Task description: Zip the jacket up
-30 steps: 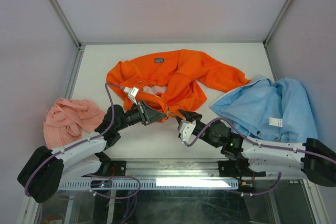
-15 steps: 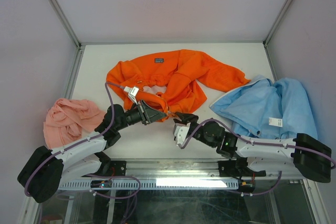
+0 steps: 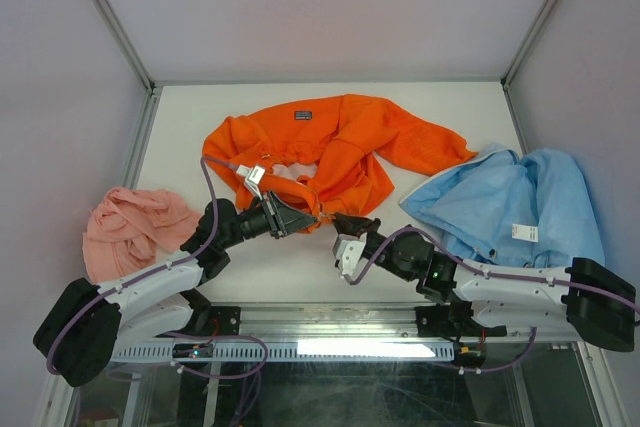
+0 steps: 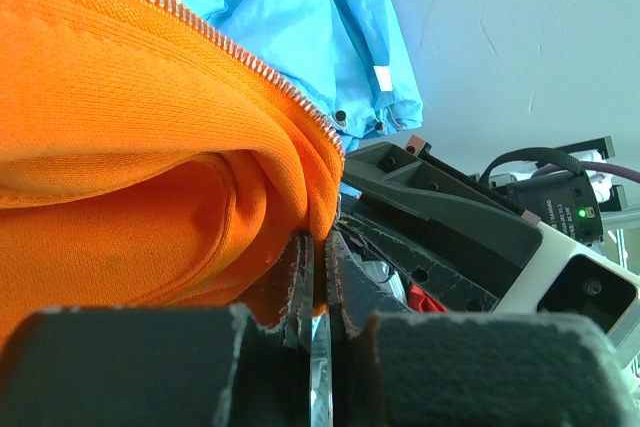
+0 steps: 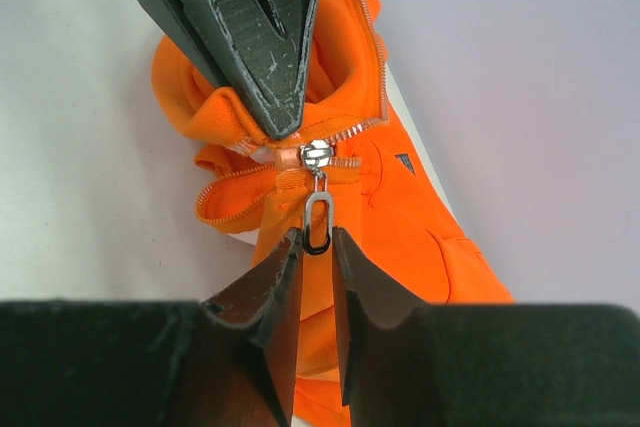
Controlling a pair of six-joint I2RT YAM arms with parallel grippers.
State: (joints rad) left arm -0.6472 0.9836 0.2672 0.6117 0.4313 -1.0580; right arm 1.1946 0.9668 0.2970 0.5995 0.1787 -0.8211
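Note:
The orange jacket (image 3: 330,142) lies crumpled at mid-table, dark collar label at the back. My left gripper (image 3: 303,215) is shut on the jacket's bottom hem beside the zipper teeth; the left wrist view shows orange fabric (image 4: 150,147) pinched between its tips (image 4: 320,267). In the right wrist view the left fingers (image 5: 260,57) hold the hem just above the silver slider (image 5: 316,155). The pull tab (image 5: 317,219) hangs below it. My right gripper (image 5: 315,247) stands a narrow gap apart, the tab's lower end between its tips. It also shows in the top view (image 3: 347,224).
A light blue garment (image 3: 520,202) lies at the right, beside the right arm, and shows in the left wrist view (image 4: 300,17). A salmon-pink cloth (image 3: 130,227) lies at the left edge. Enclosure walls and posts ring the white table (image 3: 420,107).
My right gripper shifted slightly and narrowed its gap at the zipper pull. The left gripper and the jacket have not moved.

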